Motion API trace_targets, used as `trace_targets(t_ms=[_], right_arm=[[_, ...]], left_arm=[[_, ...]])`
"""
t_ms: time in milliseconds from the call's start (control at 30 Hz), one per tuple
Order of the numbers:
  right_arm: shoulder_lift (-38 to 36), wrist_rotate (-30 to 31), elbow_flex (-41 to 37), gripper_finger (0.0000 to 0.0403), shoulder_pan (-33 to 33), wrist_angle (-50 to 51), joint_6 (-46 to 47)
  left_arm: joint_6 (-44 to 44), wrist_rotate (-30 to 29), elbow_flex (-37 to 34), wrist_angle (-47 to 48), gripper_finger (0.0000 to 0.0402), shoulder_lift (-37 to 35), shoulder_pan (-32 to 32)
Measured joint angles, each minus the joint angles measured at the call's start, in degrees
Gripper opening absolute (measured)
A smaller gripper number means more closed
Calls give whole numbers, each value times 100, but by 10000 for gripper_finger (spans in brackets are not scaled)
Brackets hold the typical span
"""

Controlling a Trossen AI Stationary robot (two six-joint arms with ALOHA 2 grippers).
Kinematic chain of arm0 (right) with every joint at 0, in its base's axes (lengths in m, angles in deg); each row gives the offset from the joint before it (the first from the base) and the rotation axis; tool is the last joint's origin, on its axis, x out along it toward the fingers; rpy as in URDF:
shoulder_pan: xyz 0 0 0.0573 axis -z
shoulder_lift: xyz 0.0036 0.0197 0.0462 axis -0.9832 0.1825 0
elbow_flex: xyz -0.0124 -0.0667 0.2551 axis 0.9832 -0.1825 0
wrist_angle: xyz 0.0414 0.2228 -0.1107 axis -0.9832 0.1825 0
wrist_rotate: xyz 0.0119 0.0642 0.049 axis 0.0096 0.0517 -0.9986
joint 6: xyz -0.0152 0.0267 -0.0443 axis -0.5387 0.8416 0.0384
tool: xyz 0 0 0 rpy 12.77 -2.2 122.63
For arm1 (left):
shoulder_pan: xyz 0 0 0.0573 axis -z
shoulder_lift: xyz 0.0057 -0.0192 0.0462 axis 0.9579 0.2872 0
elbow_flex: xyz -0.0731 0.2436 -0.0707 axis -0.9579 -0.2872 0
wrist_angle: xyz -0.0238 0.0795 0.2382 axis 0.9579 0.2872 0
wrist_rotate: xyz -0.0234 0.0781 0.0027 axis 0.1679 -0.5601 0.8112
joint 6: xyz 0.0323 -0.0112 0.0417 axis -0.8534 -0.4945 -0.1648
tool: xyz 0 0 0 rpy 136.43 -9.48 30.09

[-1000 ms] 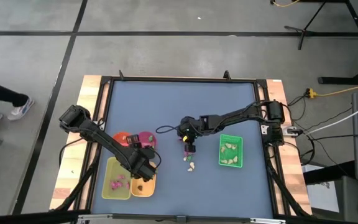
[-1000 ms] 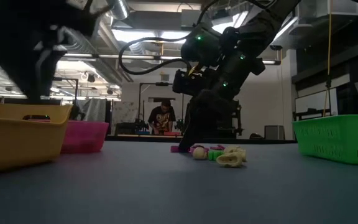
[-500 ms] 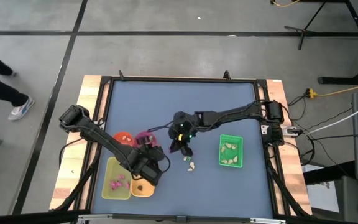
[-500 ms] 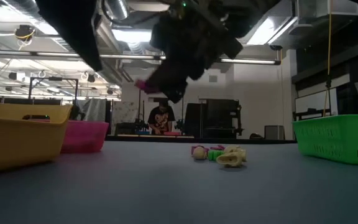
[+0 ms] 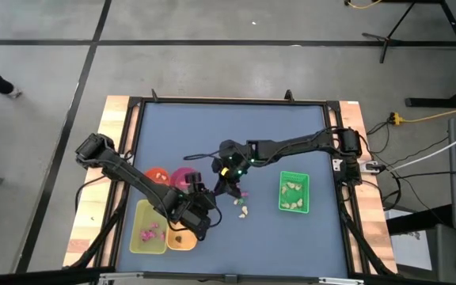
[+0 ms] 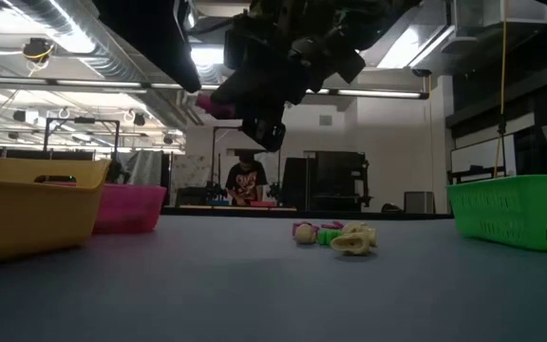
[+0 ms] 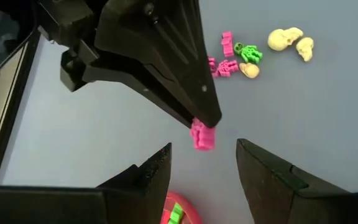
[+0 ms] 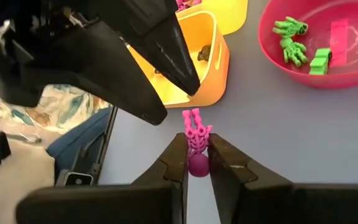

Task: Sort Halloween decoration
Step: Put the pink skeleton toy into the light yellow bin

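Right wrist view: we list one magenta skeleton figure [image 8: 196, 134], clamped head-down between the right gripper [image 8: 197, 163] jaws, legs pointing toward the orange tray [image 8: 219, 59] at upper centre. We judge it is held by the head so that the body hangs free for release.

The pink bowl [image 8: 316, 78], upper right, holds green hand trinkets [image 8: 291, 28]; we take it as the green sorting place.

High view: the right gripper sits at frame centre, above the blue tabletop [image 5: 291, 134]. The left gripper [image 5: 202, 206] waits just lower left of it, over the trays, jaws apart and empty.

Left wrist view: an unsorted cluster [image 7: 253, 50] of magenta, green and cream pieces lies at upper right.

High view: the green tray [image 5: 294, 192], right of centre, carries cream pieces.
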Motion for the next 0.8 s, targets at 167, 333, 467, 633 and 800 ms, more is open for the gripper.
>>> trace_targets(t_ms=[167, 333, 467, 633, 800], right_arm=[[-4, 0, 0, 44, 0, -41, 300], [-7, 0, 0, 44, 0, -61, 551], [-7, -2, 0, 44, 2, -95, 779], [-7, -107, 2, 44, 3, -338, 1276], [-15, -443, 4, 44, 3, -560, 1593]], left_arm=[[-5, 1, 0, 3, 164, 0, -95], [-246, 54, 0, 4, 164, 0, -175], [-376, 101, 0, 3, 164, 0, -188], [-599, 110, 0, 4, 164, 0, -188], [-601, 112, 0, 8, 164, 0, -199]])
